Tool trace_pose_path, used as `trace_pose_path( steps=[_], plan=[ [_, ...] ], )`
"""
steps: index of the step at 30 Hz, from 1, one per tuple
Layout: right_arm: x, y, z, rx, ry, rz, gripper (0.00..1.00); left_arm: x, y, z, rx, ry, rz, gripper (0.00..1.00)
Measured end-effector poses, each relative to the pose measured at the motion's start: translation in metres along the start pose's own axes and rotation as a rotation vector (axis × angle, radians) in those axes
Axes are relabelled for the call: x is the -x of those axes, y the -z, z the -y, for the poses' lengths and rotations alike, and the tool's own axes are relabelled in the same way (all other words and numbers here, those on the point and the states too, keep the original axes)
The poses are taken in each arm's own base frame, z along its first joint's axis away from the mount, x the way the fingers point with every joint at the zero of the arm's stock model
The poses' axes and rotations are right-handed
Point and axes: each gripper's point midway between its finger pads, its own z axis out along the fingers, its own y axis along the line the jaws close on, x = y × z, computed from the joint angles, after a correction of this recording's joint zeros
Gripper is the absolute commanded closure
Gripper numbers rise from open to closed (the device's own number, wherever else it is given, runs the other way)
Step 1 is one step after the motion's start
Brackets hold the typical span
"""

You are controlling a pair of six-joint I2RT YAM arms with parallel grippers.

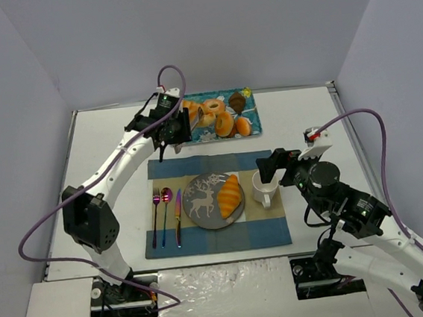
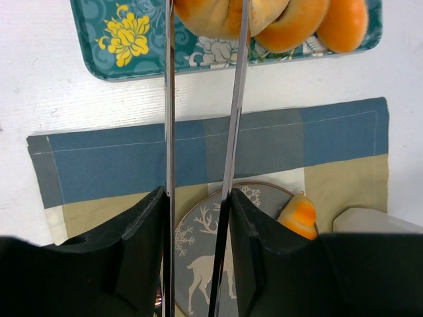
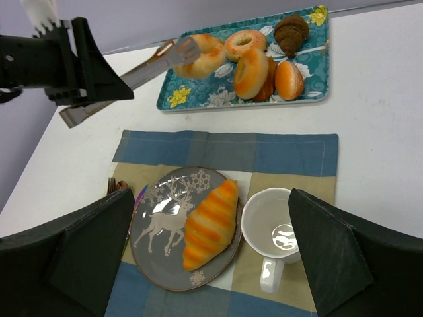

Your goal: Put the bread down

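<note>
My left gripper [image 1: 165, 129] [image 2: 198, 198] is shut on a pair of metal tongs [image 2: 169, 132] [image 3: 125, 82]. The tong tips pinch a pale ring-shaped bread [image 2: 208, 16] [image 3: 201, 56] [image 1: 191, 114] at the left end of the teal flowered tray [image 1: 255, 118] [image 2: 119, 39]. Other rolls and a dark pastry [image 3: 291, 30] lie on the tray too. A striped croissant [image 1: 230, 196] [image 3: 210, 223] rests on the grey deer plate [image 1: 201, 204] [image 3: 162, 231]. My right gripper [image 1: 272, 166] [image 3: 211, 257] hangs open above the plate and mug, holding nothing.
A white mug [image 1: 264, 189] [image 3: 274, 224] stands right of the plate on a blue and tan placemat [image 1: 219, 236]. A fork, spoon and knife [image 1: 167, 215] lie left of the plate. Grey walls close in the table on three sides.
</note>
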Motion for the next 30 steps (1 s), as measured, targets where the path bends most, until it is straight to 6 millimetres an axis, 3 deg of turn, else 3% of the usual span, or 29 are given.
trace_pose_path(
  steps=[4,9,13,22,30],
  plan=[
    [-0.001,-0.001,0.000,-0.003,0.000,-0.004,0.00,0.011,0.024,0.001,-0.014,0.001,0.049,1.00],
    [-0.002,-0.001,0.000,-0.003,0.000,-0.005,0.00,0.004,0.045,-0.003,-0.021,-0.007,0.064,1.00],
    [-0.001,-0.001,0.000,-0.003,-0.002,-0.005,0.00,-0.023,0.060,-0.007,-0.010,-0.042,0.036,1.00],
    [-0.003,-0.003,0.000,-0.006,0.001,-0.010,0.00,-0.090,0.107,0.013,-0.076,-0.194,-0.009,1.00],
    [-0.008,-0.006,0.000,-0.010,0.006,-0.018,0.00,-0.126,0.138,-0.009,-0.067,-0.230,-0.014,1.00]
  ],
)
